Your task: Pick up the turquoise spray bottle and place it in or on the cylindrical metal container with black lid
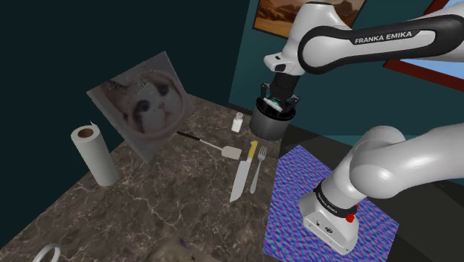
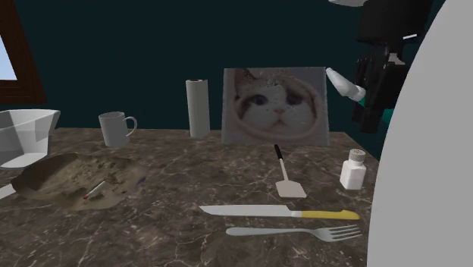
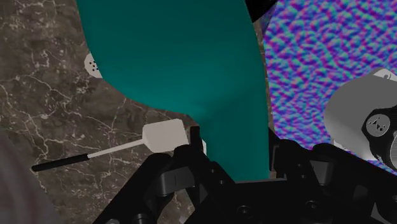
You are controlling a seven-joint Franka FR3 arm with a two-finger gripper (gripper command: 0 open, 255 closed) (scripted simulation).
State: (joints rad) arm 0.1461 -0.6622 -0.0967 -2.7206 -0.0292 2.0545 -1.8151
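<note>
My gripper (image 1: 277, 99) is shut on the turquoise spray bottle (image 1: 273, 106), whose white head shows between the black fingers. It hangs right at the mouth of the dark cylindrical container (image 1: 268, 126), which stands at the table's far corner beside the stand; the bottle's lower end is hidden there. In the second exterior view the gripper (image 2: 371, 98) is at the upper right, with the bottle's white nozzle (image 2: 343, 82) sticking out towards the cat picture. In the wrist view the teal bottle (image 3: 184, 63) is clasped between the fingers (image 3: 191, 137) of the gripper (image 3: 235, 156).
On the marble table lie a spatula (image 1: 223, 149), a knife (image 1: 242, 177) and a fork (image 1: 258, 170). A white shaker (image 1: 237, 122) stands near the container. A cat picture (image 1: 143, 104) and a paper roll (image 1: 95, 155) stand further off, a mug (image 2: 116, 128) beyond.
</note>
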